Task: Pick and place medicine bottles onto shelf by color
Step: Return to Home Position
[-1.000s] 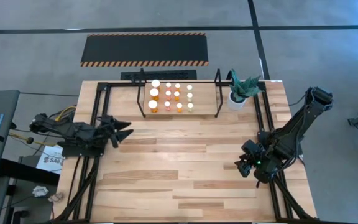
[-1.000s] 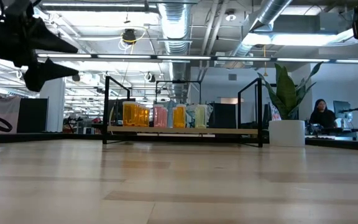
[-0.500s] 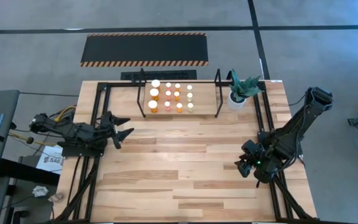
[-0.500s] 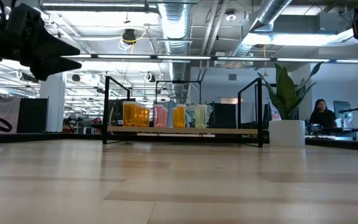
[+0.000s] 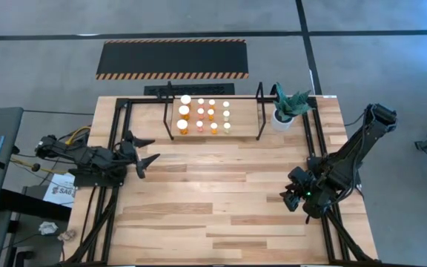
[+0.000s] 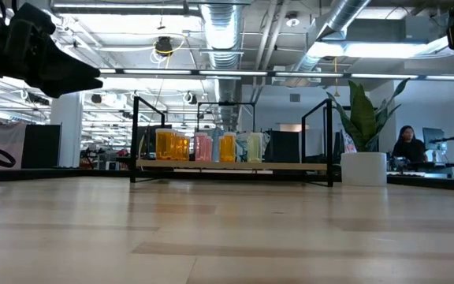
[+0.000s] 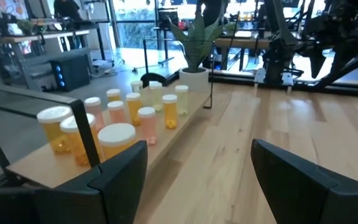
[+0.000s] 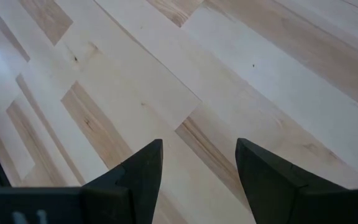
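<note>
Bottles (image 5: 210, 113) on shelf (image 5: 242, 119), rear ones masked in low view; left claw (image 5: 154, 149) near shelf, right claw (image 5: 285, 199) well off, both spread, gripping nothing.

Left gripper (image 5: 152, 149) — still about as far from shelf (image 5: 243, 122)

Grey concrete floor (image 5: 43, 22), black-yellow striped mat (image 5: 172, 58) behind wood table (image 5: 221, 193), exposed ducts (image 6: 221, 24), strip lights (image 6: 235, 72) overhead, person (image 6: 407, 144) seated far back.
</note>
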You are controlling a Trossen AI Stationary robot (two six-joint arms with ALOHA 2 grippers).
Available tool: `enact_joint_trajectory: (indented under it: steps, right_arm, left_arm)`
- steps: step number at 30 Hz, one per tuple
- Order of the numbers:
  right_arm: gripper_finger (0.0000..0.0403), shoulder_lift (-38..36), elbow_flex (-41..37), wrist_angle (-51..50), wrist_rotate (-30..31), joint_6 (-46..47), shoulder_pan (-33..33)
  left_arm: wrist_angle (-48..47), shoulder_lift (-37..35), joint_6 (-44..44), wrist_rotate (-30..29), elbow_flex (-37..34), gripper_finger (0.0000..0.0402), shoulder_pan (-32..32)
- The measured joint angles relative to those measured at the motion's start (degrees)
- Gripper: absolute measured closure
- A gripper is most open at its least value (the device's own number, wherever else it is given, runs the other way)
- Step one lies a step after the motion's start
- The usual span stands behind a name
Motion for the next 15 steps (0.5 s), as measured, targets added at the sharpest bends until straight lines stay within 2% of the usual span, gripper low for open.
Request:
enact_joint_trajectory:
  steps: [15]
  right_arm:
    - [0.0178, 0.0, 0.0, 0.0, 0.0, 0.0, 0.0]
  left_arm:
    - [-0.5, 0.0, -0.8, 0.2, 0.0, 0.0129, 0.0]
